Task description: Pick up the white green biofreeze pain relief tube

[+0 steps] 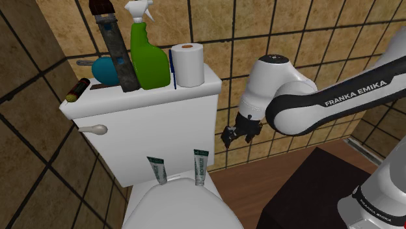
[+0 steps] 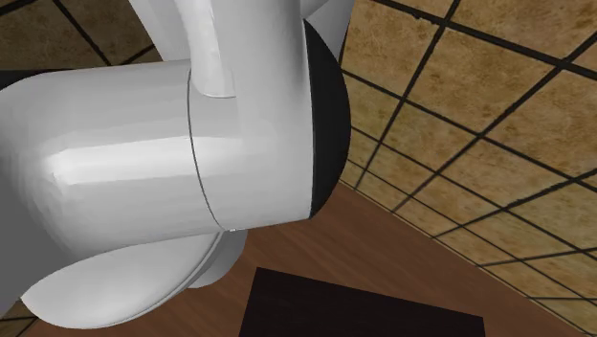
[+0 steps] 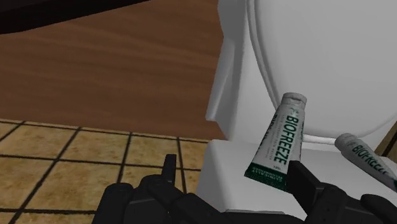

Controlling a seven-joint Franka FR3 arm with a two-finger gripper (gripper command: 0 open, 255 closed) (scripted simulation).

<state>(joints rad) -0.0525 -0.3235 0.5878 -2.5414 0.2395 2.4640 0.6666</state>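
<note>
Two white and green Biofreeze tubes stand on the closed toilet lid (image 1: 170,207), leaning on the tank front. One tube (image 1: 200,167) is at the shoulder view's right, the other tube (image 1: 156,170) to its left. My black gripper (image 1: 234,135) hangs in the air beside the tank's right side, higher than the tubes and apart from them. Along the hand, the gripper (image 3: 236,181) is open with nothing between its fingers (image 3: 303,180). The nearer tube (image 3: 280,142) lies just beyond one finger, the second tube (image 3: 370,160) further off.
The white tank (image 1: 153,117) carries a green spray bottle (image 1: 148,58), a paper roll (image 1: 188,64), a teal ball (image 1: 104,69) and a dark tool (image 1: 117,45). Tiled walls (image 1: 293,29) close in behind. My black stand (image 1: 319,192) sits on the wood floor (image 2: 383,249).
</note>
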